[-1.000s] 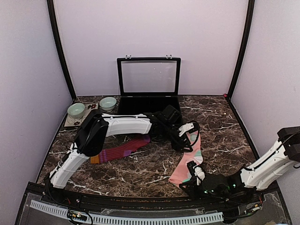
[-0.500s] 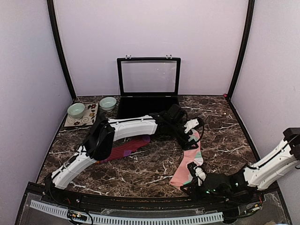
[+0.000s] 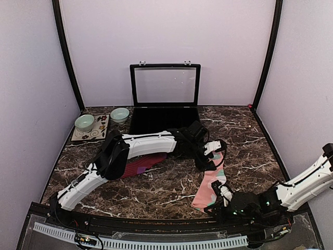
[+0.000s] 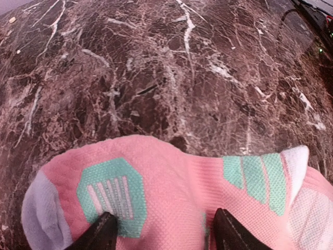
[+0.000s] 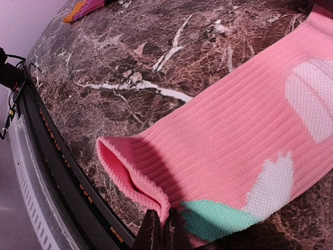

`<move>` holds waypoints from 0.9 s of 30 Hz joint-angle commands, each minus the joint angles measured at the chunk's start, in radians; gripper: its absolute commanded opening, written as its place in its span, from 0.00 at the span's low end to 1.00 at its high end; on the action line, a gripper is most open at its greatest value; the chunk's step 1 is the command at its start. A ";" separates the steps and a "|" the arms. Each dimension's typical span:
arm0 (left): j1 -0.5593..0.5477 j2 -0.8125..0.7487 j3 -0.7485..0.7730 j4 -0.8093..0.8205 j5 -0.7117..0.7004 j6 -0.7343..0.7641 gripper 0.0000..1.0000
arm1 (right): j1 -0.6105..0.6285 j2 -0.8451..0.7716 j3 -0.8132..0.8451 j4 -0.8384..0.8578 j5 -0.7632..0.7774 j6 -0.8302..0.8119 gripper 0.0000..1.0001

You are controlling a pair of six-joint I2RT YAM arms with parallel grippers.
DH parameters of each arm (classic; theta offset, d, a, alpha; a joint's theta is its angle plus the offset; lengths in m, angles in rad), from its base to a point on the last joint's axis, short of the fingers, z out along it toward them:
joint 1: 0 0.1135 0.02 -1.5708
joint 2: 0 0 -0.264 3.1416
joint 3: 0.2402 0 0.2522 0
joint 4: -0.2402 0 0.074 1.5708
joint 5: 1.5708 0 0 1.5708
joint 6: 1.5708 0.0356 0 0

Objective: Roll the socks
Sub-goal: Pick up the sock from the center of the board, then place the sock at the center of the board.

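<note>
Release at the toe: the left gripper (image 4: 164, 234) has spread its fingers over the salmon-pink sock (image 3: 210, 179), now stretched toward the worktop's (image 3: 156, 192) near right edge, cuff pinched by the right gripper (image 5: 160, 229). Rolling looks next; the maroon sock (image 3: 143, 162) waits mid-worktop.

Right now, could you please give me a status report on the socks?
Left fingers open over pink sock's far end. Right fingers shut on its cuff. Maroon sock unrolled, partly under left arm. Nothing blocking.
</note>
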 commanded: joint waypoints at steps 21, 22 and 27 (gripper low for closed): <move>0.038 -0.522 -0.472 0.013 -0.101 -0.007 0.00 | -0.197 0.186 0.118 0.114 -0.142 -0.316 0.00; 0.058 -0.557 -0.518 0.034 -0.117 -0.013 0.00 | -0.220 0.229 0.157 0.121 -0.183 -0.353 0.00; 0.153 -0.707 -0.712 0.123 -0.191 -0.015 0.00 | -0.338 0.451 0.321 0.153 -0.388 -0.491 0.00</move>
